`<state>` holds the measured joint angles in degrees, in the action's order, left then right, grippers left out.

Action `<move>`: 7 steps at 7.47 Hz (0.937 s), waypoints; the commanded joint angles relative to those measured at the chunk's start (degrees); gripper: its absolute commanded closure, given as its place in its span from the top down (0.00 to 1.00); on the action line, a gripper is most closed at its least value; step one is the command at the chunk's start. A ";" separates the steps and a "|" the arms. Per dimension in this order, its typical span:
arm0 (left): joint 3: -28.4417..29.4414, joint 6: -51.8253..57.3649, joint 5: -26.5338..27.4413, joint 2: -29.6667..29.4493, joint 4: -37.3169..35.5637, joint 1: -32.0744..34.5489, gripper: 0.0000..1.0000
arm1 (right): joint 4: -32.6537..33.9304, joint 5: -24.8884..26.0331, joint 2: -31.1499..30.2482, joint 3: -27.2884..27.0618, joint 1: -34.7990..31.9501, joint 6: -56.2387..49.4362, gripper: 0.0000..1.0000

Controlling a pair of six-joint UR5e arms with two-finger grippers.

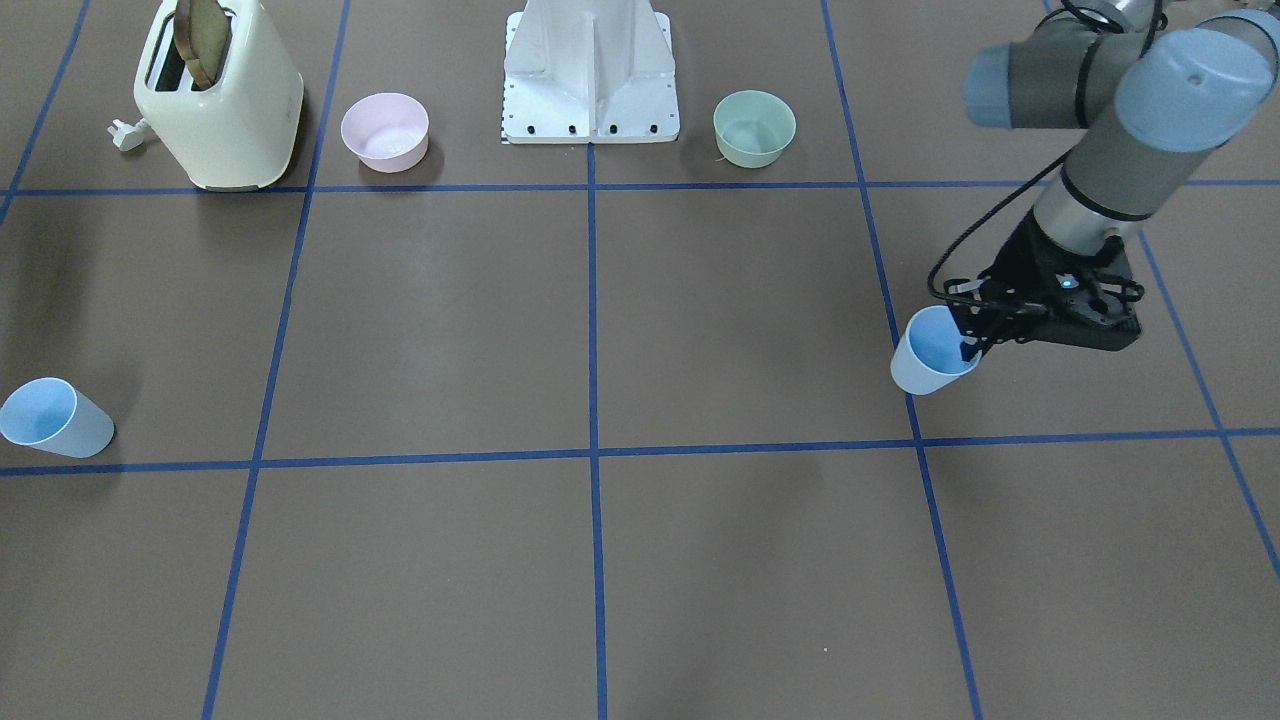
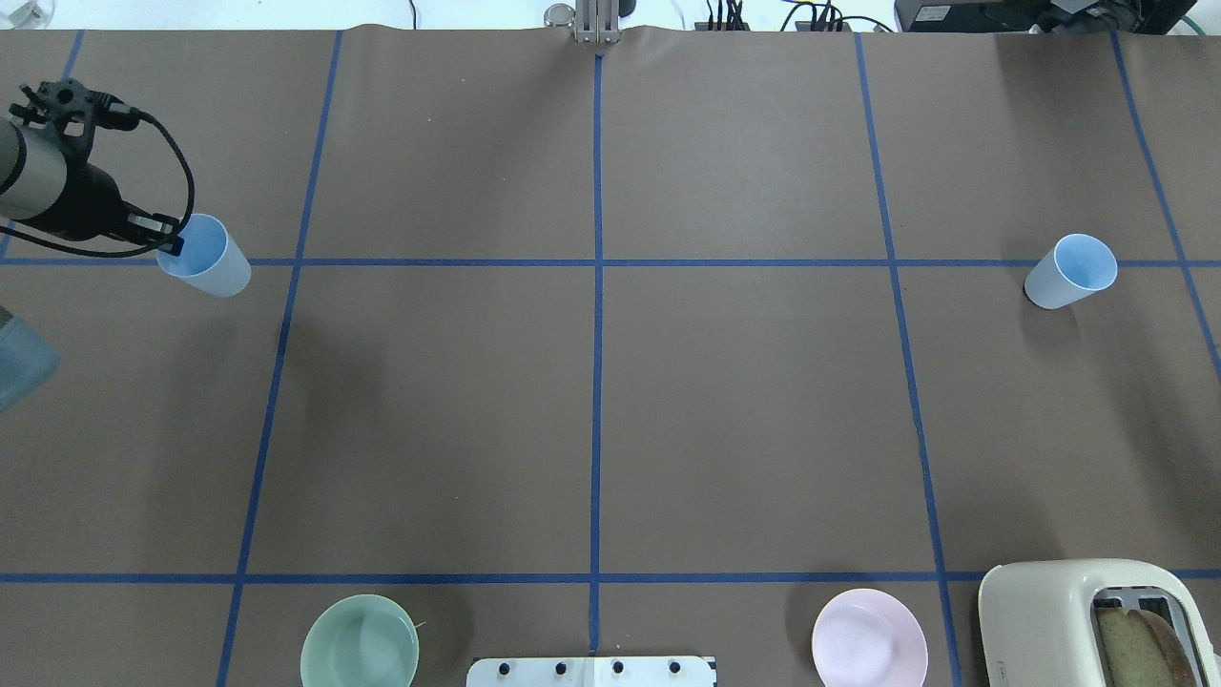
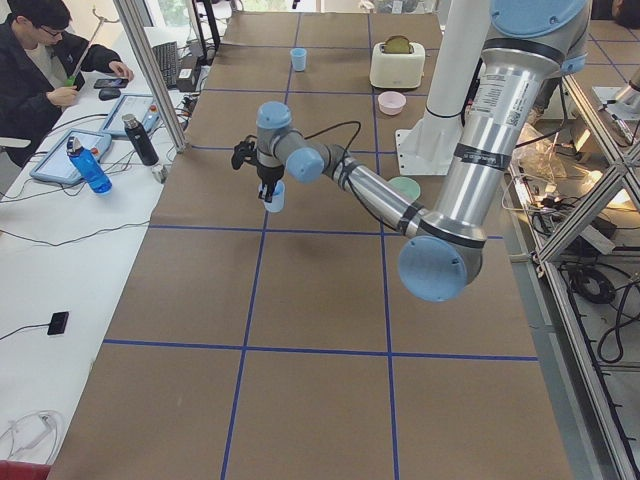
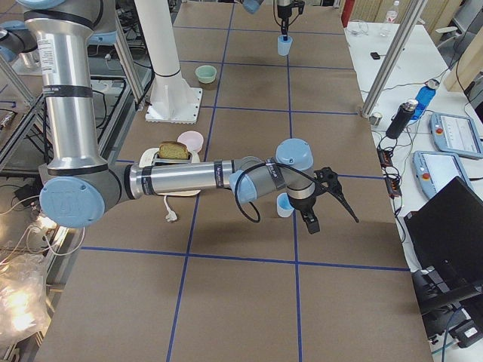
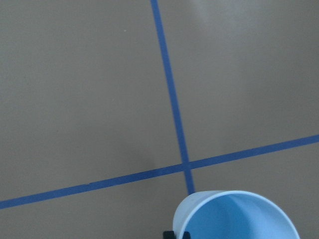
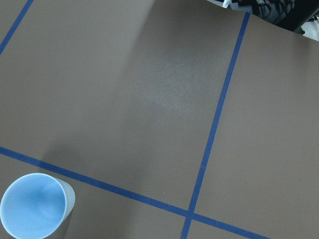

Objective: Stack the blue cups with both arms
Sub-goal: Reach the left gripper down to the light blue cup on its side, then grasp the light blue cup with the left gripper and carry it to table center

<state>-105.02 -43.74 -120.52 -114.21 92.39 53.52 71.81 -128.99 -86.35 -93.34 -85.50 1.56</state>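
Left arm (image 1: 1100,170) is reaching out to the far left part of the table (image 1: 600,330). The left fingers (image 1: 968,350) are clamped on the wall of the left cup (image 1: 925,358), one finger inside the rim and the other outside it. The cup hangs upright with its mouth up, right by a crossing of the blue tape lines (image 1: 592,455). Its base is clear of the table.

The right cup (image 2: 1073,270) stands upright on the table on the far right, just beside a tape line, with nothing touching it. In the right wrist view it sits in the lower left corner.

Right arm (image 4: 181,179) stretches high over the table, its wrist off to the side of that cup. The right fingers (image 4: 311,221) show only in the right side view, so I cannot tell whether they are apart or together. They are beside the cup, not around it.

Surroundings:
- All four stand along the robot's edge of the table, well apart from both cups.
- The white base (image 1: 592,75) is in the middle.
- The green bowl (image 1: 754,128) is on the left arm's side of the base.
- The pink bowl (image 1: 385,132) is on the right arm's side of the base.
- A cream toaster (image 1: 220,110) holding a slice of bread (image 1: 203,40) stands just beyond the pink bowl, with its plug lying next to it.
- In the right side view the right arm passes in front of the toaster and pink bowl.

An operator (image 3: 40,60) sits at the side desk past the far edge, with bottles and tablets in front of him.
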 commanded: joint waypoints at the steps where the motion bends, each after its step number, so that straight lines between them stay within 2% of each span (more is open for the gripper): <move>1: 0.95 -14.20 5.78 -10.20 -3.62 -11.88 0.00 | 0.00 0.05 0.13 0.00 0.07 0.20 1.00; 4: 8.05 -22.95 15.82 -18.66 -3.19 -23.08 0.00 | 0.00 -0.03 0.13 0.08 0.07 0.55 1.00; 7: 13.61 -25.25 19.25 -23.16 -2.49 -27.22 0.00 | 0.00 -0.03 0.04 0.08 0.07 0.55 1.00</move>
<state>-93.44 -68.38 -103.11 -135.85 89.52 28.17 71.81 -129.02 -86.25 -93.25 -85.43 2.09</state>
